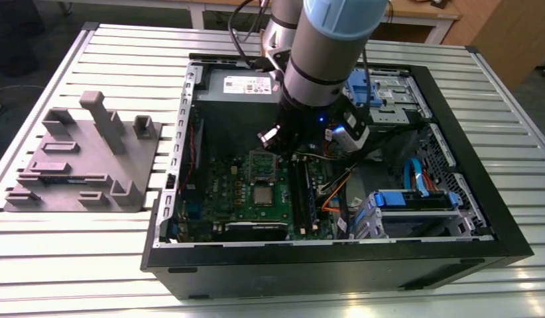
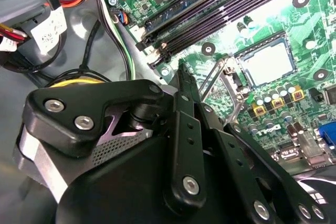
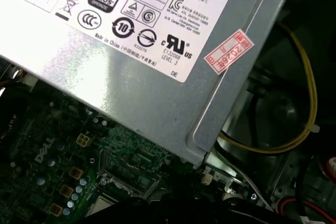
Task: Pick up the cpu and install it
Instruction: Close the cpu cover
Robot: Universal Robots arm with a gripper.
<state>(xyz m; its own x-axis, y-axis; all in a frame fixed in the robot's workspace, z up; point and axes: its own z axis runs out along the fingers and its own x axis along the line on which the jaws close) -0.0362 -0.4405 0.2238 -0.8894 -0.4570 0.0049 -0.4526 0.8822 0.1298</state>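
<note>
While the arm is seen inside the open computer case, the hand is held just beside the socket frame, on the frame's memory-slot side. In the second wrist view the fingers are seen drawn together towards their tips, clenched, with nothing visible between them. Whether a fingertip touches the frame cannot be told.

The frame is shown swung up and open on the motherboard. The cpu is seen lying flat in the socket directly beside the frame, its silver-grey top uncovered. In the second wrist view it is seen as a pale square within a dark border, apart from the hand. The memory slots are shown as long dark parallel channels running alongside the frame.

The power supply box, grey and covered with labels, is mounted beyond the frame on the side away from the cpu. In the first wrist view its lower edge is seen overhanging the board close to the frame.

Outside the case, well apart from the frame towards the exterior view's left, a grey fixture block is set on the slatted tabletop.
</note>
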